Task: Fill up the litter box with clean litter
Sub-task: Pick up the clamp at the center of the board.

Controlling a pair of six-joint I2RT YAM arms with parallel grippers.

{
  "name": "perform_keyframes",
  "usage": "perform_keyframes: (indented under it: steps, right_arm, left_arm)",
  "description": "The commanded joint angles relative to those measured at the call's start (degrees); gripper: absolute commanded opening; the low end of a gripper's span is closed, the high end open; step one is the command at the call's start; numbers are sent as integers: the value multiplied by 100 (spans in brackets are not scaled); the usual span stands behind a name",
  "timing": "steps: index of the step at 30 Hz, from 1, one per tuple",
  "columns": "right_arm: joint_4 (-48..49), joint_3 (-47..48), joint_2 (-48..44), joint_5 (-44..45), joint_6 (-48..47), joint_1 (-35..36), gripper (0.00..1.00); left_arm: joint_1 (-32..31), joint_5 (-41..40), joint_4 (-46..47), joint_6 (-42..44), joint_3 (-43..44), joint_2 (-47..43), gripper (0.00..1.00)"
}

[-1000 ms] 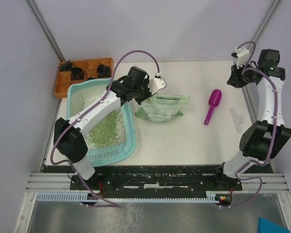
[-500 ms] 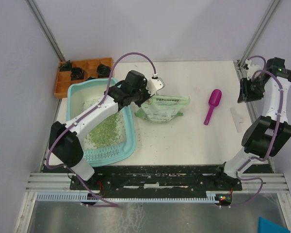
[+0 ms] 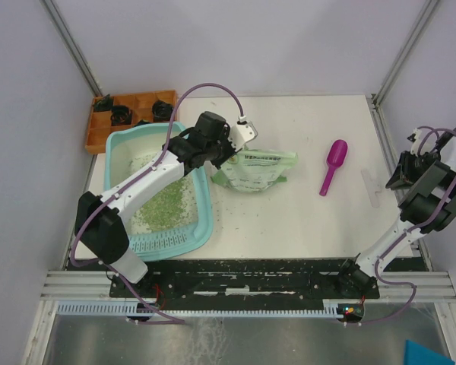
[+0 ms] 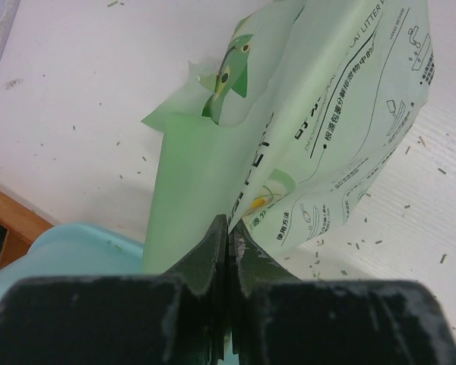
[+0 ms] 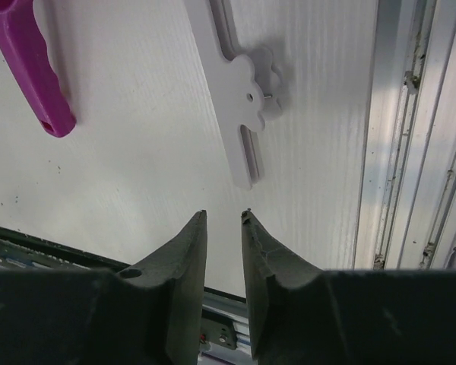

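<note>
The light-teal litter box (image 3: 204,225) lies at the left, with green litter (image 3: 164,204) spread across its floor. Its corner shows in the left wrist view (image 4: 68,255). The pale green litter bag (image 3: 256,169) lies on the table just right of the box. My left gripper (image 3: 225,154) is over the box's right rim. In its wrist view it (image 4: 228,226) is shut on the bag's edge (image 4: 205,182). My right gripper (image 3: 405,173) hangs at the table's right edge. There it (image 5: 223,214) is slightly open and empty.
A magenta scoop (image 3: 333,165) lies right of the bag, its handle in the right wrist view (image 5: 26,61). A white clip (image 3: 372,186) lies near the right edge (image 5: 239,99). An orange compartment tray (image 3: 99,131) stands at the back left. Loose granules dot the table around the bag.
My right arm has swung from the back right corner down along the right edge toward the near side. My left gripper shifted slightly at the bag's corner, still shut.
</note>
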Motion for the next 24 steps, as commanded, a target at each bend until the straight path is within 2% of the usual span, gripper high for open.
perform_keyframes:
  steps: [1,5,9,17,21,22,23,24]
  right_arm:
    - [-133,-39,-145,-438,-224,-152,32]
    - [82,-252,-302,-390,-214,-146,32]
    - [177,-322,-376,-332,-120,-147,34]
    - [-80,-188,-534,-545,-169,-141,34]
    - [-157,-121,-652,-522,-220,-120,34]
    - [-206,-84,-654,-509,-251,-104,34]
    - [-256,-37,-655,-496,-279,-94,34]
    - [-312,1,-655,-491,-305,-84,34]
  left_arm:
    - [56,146,378,-201,439,-173,3]
    - [61,470,371,-221,503,-164,20]
    - [61,617,378,-225,509,-172,32]
    - [56,889,428,-346,672,-87,39]
    - [58,826,787,-551,596,-177,42]
    - [49,770,924,-599,548,-215,61]
    - [55,758,1043,-607,521,-261,85]
    - [60,758,1142,-611,499,-292,99]
